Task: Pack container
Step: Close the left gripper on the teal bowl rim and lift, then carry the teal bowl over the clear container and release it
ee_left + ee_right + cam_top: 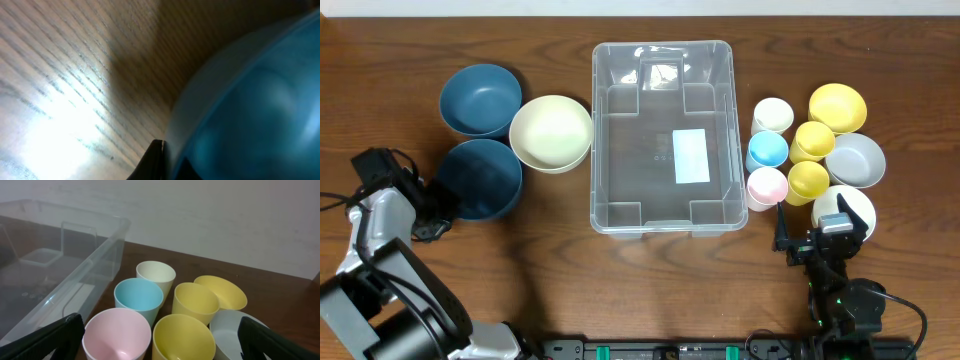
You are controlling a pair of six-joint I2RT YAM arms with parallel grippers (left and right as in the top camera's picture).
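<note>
Wooden bench [550, 280]. The container [661, 230] sits at mid-bench, closer to the far edge: a clear rectangular bin with a rounded rim, ridged floor and white label [691, 156] on the floor; we see nothing in it.

Left of it are two dark blue bowls, far [480, 98] and near [480, 180], and a cream bowl [551, 132] touching the bin's left wall.

Right of it are yellow [838, 106], grey [855, 160] and white [848, 208] bowls.

Between these and the bin are white [773, 115], blue [767, 151], pink [767, 185] and two yellow cups [813, 140].

Left gripper [438, 224] is pressed together at the near blue bowl's rim; the rim is caught. Right gripper [160, 326] is spread wide, holding nothing.
</note>
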